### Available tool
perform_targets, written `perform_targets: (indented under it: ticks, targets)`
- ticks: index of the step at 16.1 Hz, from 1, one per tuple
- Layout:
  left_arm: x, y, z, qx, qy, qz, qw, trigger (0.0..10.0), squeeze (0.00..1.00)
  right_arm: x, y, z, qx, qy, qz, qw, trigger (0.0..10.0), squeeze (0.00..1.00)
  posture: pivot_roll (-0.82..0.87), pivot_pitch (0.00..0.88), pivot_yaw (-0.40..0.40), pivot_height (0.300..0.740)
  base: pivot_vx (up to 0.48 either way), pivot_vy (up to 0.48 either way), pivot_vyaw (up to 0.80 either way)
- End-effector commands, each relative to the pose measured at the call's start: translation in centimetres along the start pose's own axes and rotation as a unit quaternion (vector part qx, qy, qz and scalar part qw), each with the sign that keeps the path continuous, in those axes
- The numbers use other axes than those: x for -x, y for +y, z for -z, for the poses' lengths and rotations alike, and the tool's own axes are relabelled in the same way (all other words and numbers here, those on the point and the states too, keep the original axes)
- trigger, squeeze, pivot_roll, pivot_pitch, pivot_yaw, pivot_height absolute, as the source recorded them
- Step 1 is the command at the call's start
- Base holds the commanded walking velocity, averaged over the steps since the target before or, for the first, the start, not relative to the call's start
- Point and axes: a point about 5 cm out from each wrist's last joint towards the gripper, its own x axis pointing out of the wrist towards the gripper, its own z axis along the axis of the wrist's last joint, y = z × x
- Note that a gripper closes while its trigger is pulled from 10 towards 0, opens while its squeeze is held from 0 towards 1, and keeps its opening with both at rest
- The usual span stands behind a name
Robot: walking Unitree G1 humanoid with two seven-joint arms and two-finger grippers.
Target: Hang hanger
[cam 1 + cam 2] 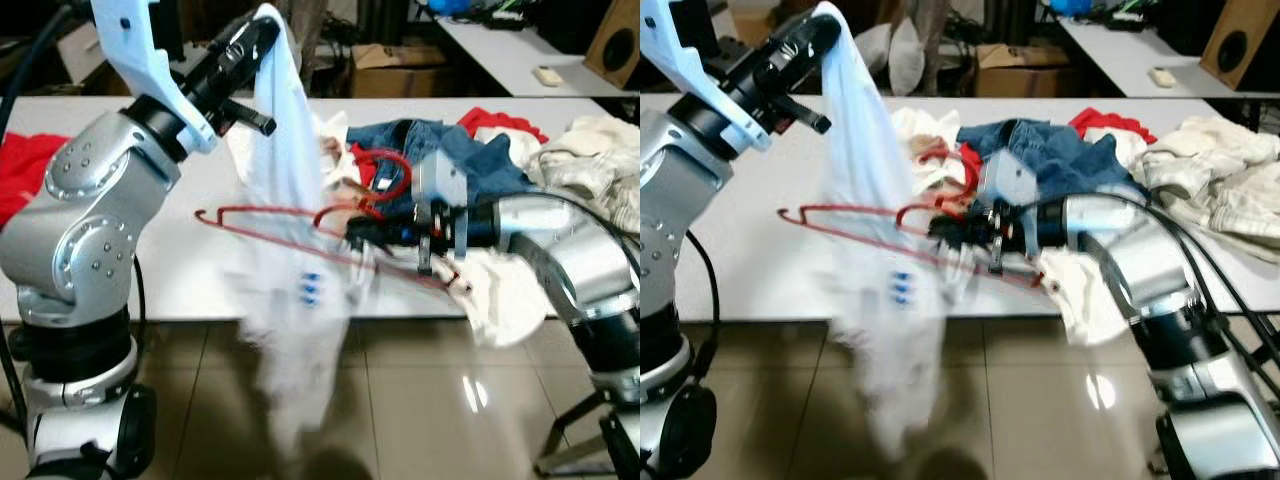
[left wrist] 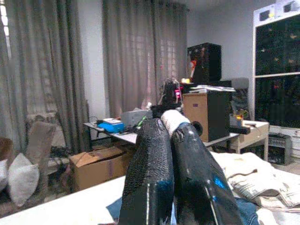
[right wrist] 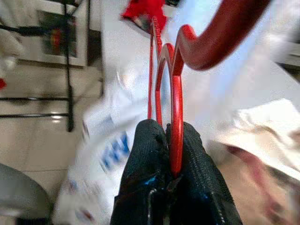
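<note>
A white garment hangs from my left gripper, which is raised high over the white table and shut on the cloth's top edge. The cloth drapes down past the table's front edge. A red wire hanger lies level in front of the cloth, its bar running left to a hooked end. My right gripper reaches in from the right and is shut on the hanger near its neck. In the left wrist view the black fingers are pressed together.
A pile of clothes lies on the table behind my right arm: blue jeans, a red piece and cream items. Another red cloth lies at the far left. A cardboard box and a second table stand beyond.
</note>
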Motion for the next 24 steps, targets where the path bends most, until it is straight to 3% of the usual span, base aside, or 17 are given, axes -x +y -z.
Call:
perform_targets:
  ticks: [1, 5, 6, 7, 8, 10, 11, 12, 14, 15, 16, 18, 19, 21, 22, 23, 24]
  targets:
    - [-0.5, -0.9, -0.7, -0.001, -0.011, 0.022, 1.000, 10.0, 0.00, 0.6, -1.1, 0.3, 0.006, 0.015, 0.027, 1.000, 10.0, 0.00, -0.06, 0.000, 0.026, 0.740, 0.337, 0.000, 0.00]
    - [-0.3, -0.6, -1.3, 0.010, -0.028, 0.009, 1.000, 10.0, 0.00, 0.9, -3.9, -0.4, 0.051, 0.053, 0.043, 0.996, 10.0, 0.00, -0.06, 0.000, 0.013, 0.740, 0.336, 0.000, 0.00]
    - [-0.3, -0.4, -1.8, 0.014, -0.041, 0.007, 0.999, 10.0, 0.00, 1.5, -6.7, -2.0, 0.095, 0.061, 0.134, 0.984, 10.0, 0.00, -0.07, 0.000, 0.009, 0.740, 0.330, 0.000, 0.00]
    - [-0.4, -0.4, -2.2, 0.017, -0.052, 0.007, 0.998, 10.0, 0.00, 2.2, -9.1, -4.5, 0.123, 0.031, 0.232, 0.964, 10.0, 0.00, -0.07, 0.000, 0.004, 0.740, 0.334, 0.000, 0.00]
    - [-0.6, -0.3, -2.6, 0.011, -0.060, 0.004, 0.998, 10.0, 0.00, 3.9, -11.1, -8.4, 0.148, -0.047, 0.346, 0.925, 10.0, 0.00, -0.06, 0.000, -0.003, 0.740, 0.330, 0.000, 0.00]
    - [-0.5, -0.2, -3.6, 0.008, -0.080, -0.002, 0.997, 10.0, 0.00, 8.7, -12.0, -15.7, 0.223, -0.195, 0.477, 0.827, 10.0, 0.00, -0.06, 0.000, -0.006, 0.740, 0.328, 0.000, 0.00]
    - [-0.4, -0.2, -3.9, 0.011, -0.088, -0.004, 0.996, 10.0, 0.00, 9.6, -11.7, -17.2, 0.263, -0.214, 0.487, 0.805, 10.0, 0.00, -0.05, 0.000, -0.013, 0.740, 0.330, 0.000, 0.00]
    - [-0.3, -0.2, -4.1, 0.013, -0.094, -0.006, 0.995, 10.0, 0.00, 9.7, -11.4, -17.8, 0.299, -0.204, 0.481, 0.798, 10.0, 0.00, -0.05, 0.000, -0.013, 0.740, 0.330, 0.000, 0.00]
    - [-0.2, -0.1, -4.0, 0.014, -0.091, -0.009, 0.996, 10.0, 0.00, 8.2, -11.7, -15.7, 0.275, -0.175, 0.436, 0.839, 10.0, 0.00, -0.06, 0.000, -0.008, 0.740, 0.328, 0.000, 0.00]
    - [-0.1, -0.1, -3.8, 0.014, -0.084, -0.011, 0.996, 10.0, 0.00, 6.4, -11.5, -12.6, 0.251, -0.132, 0.381, 0.880, 10.0, 0.00, -0.06, 0.000, -0.004, 0.740, 0.330, 0.000, 0.00]
    - [0.1, -0.2, -3.2, 0.016, -0.076, -0.012, 0.997, 10.0, 0.00, 4.9, -11.1, -9.5, 0.246, -0.094, 0.345, 0.901, 10.0, 0.00, -0.05, 0.000, -0.001, 0.740, 0.326, 0.000, 0.00]
    - [0.1, -0.3, -2.0, 0.018, -0.052, -0.017, 0.998, 10.0, 0.00, 3.4, -9.8, -5.1, 0.216, -0.048, 0.274, 0.936, 10.0, 0.00, -0.05, 0.000, 0.001, 0.740, 0.322, 0.000, 0.00]
    - [0.4, -0.5, 1.0, 0.000, 0.018, -0.027, 0.999, 10.0, 0.00, 3.0, -7.1, -0.5, 0.186, -0.004, 0.177, 0.966, 10.0, 0.00, -0.05, 0.000, 0.007, 0.740, 0.240, 0.000, 0.00]
    - [1.5, -0.4, 4.9, -0.020, 0.114, -0.047, 0.992, 10.0, 0.00, 4.0, -3.7, 2.2, 0.142, 0.024, 0.081, 0.986, 10.0, 0.00, -0.06, 0.000, 0.020, 0.740, 0.000, 0.000, 0.00]
    - [1.8, -0.3, 5.5, -0.028, 0.131, -0.050, 0.990, 10.0, 0.00, 4.3, -3.1, 2.4, 0.135, 0.026, 0.068, 0.988, 10.0, 0.00, -0.06, 0.000, 0.024, 0.740, 0.000, 0.000, 0.00]
    - [3.2, 1.2, 8.7, -0.082, 0.217, -0.098, 0.968, 10.0, 0.00, 6.1, -1.2, 2.4, 0.111, 0.044, 0.030, 0.992, 10.0, 0.00, -0.07, 0.000, 0.040, 0.740, 0.000, 0.000, 0.00]
    - [3.7, 1.7, 9.6, -0.101, 0.243, -0.111, 0.959, 10.0, 0.00, 6.6, -0.7, 2.5, 0.114, 0.056, 0.020, 0.992, 10.0, 0.00, -0.07, 0.000, 0.047, 0.740, 0.000, 0.000, 0.00]
